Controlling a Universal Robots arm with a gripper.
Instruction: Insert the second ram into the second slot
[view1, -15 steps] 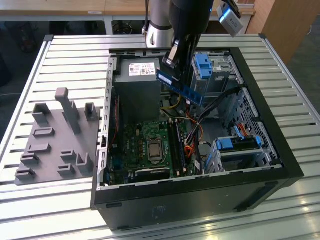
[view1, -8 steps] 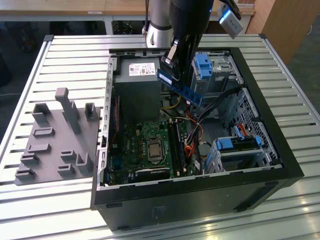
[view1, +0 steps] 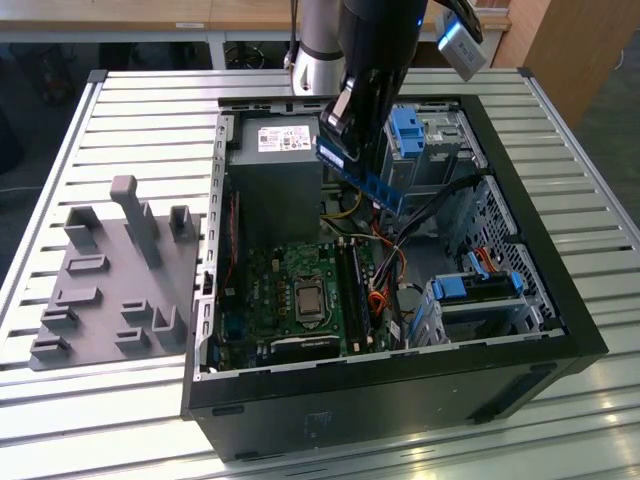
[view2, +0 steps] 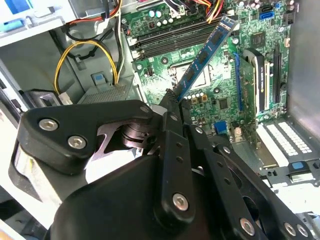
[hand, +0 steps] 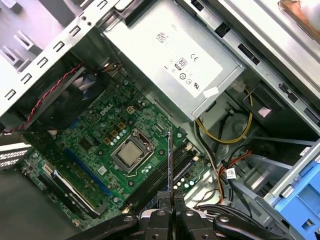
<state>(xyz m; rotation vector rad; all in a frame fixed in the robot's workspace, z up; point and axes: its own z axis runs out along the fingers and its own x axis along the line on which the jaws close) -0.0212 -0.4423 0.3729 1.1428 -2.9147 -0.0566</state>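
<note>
My gripper (view1: 348, 135) hangs over the open computer case (view1: 560, 330), shut on the second ram (view1: 375, 186), a thin blue board with dark chips. The stick is held near its middle and tilts in the air above the cables, clear of the motherboard (view1: 262, 290). In the second wrist view the ram (view2: 205, 55) slants out from the fingertips (view2: 172, 102) over the board. In the first wrist view the ram (hand: 170, 160) is edge-on, rising from the closed fingers (hand: 164, 200). The long dark memory slots (view1: 352, 285) (view2: 170, 42) (hand: 157, 186) lie beside the processor socket (view1: 308, 298). I cannot tell which slot is filled.
A silver power supply (view1: 282, 165) fills the case's far corner. Blue drive-bay clips (view1: 405, 130) (view1: 478, 287) and loose cables (view1: 385, 285) crowd the exterior view's right. A grey holder with upright pegs (view1: 110, 275) lies on the slatted table (view1: 140, 110) at the exterior view's left.
</note>
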